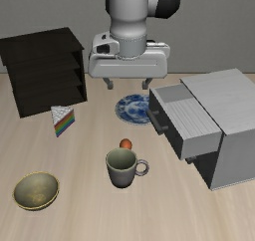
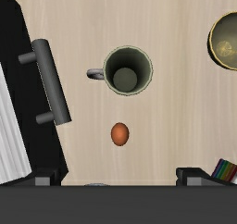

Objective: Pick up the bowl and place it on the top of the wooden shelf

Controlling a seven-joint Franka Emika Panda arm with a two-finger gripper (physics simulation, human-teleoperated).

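The tool (image 1: 127,84) is seen hanging above the table (image 1: 90,210), its fingers spread wide and nothing gripped between them. The bowl (image 1: 36,190) is found well apart from it, sitting upright on the table toward the exterior view's left, untouched. The wooden shelf (image 1: 45,64), dark and tiered, is set farther back on that same side. A small striped cake slice (image 1: 63,120) is propped just in front of it. Below the tool a blue patterned plate (image 1: 132,109) is laid flat. In front of the plate a small orange object (image 1: 126,143) is spotted, and just in front of that a grey-green mug (image 1: 123,167) is stood upright, handle turned toward the grey cabinet (image 1: 224,125). That cabinet is placed on the exterior view's right. Its dark bar handle (image 2: 51,80) is picked up in the wrist view, beside the mug.
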